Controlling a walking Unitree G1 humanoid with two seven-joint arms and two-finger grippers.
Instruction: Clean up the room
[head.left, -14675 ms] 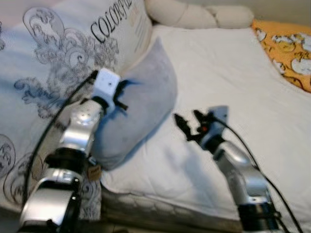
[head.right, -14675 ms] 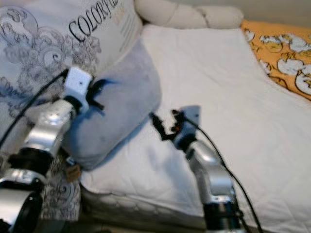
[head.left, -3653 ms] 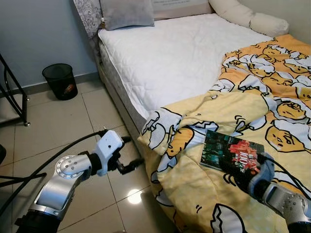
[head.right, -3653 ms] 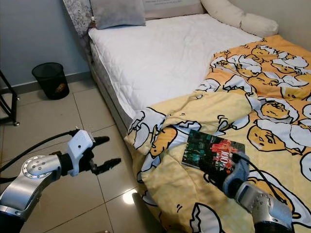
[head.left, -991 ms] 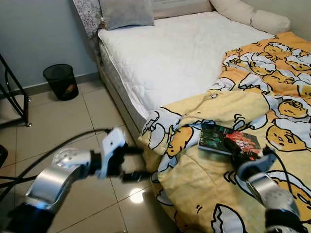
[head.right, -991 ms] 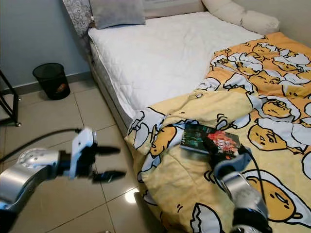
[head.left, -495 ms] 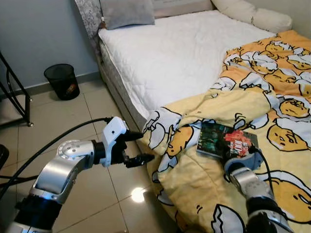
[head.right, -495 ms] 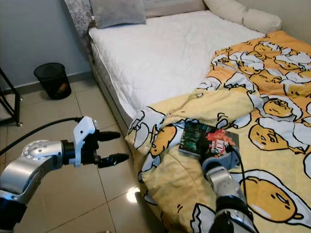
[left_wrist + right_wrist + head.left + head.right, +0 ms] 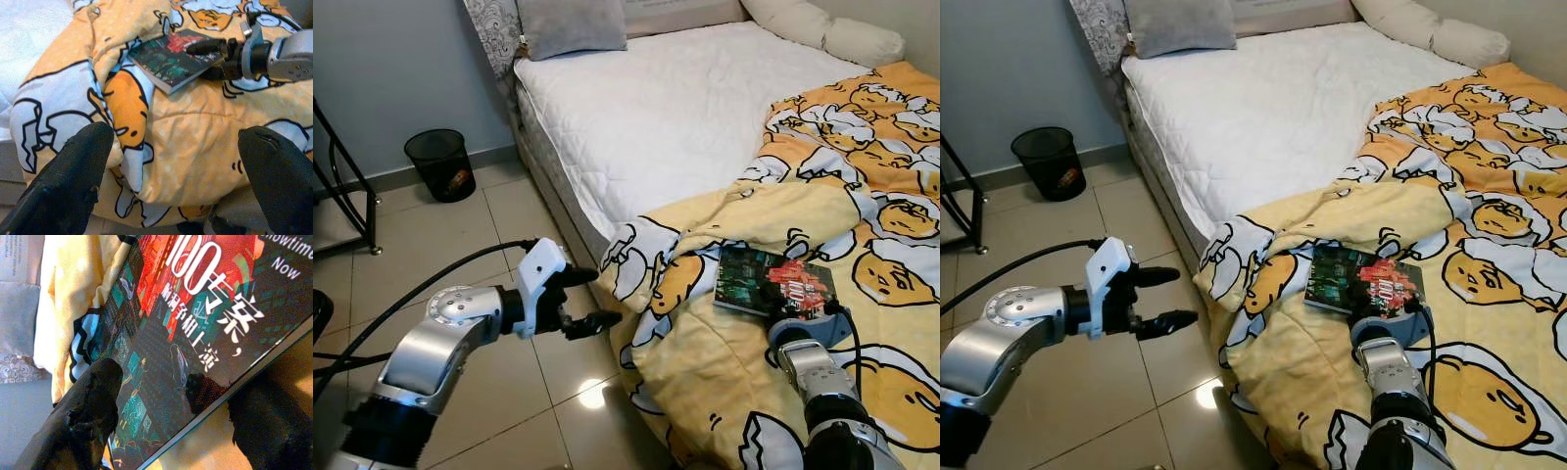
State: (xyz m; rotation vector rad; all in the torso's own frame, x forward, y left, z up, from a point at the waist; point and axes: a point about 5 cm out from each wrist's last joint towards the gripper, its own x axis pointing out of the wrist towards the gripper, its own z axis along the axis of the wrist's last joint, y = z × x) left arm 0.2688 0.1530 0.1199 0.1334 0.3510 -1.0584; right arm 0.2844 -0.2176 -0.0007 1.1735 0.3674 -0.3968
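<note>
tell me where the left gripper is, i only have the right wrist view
observer: the left gripper hovers open over the floor tiles, just off the hanging corner of the yellow duvet
operator: where on the bed is this book
observer: the book lies flat on the duvet near its bunched fold, with the right gripper at its near edge
operator: anything by the wall
observer: a black waste bin stands there

Dark teal-and-red book [image 9: 771,283] lies flat, cover up, on rumpled yellow egg-print blanket [image 9: 862,206] at bed's [image 9: 675,108] near edge, about 4 o'clock in eye view.
</note>
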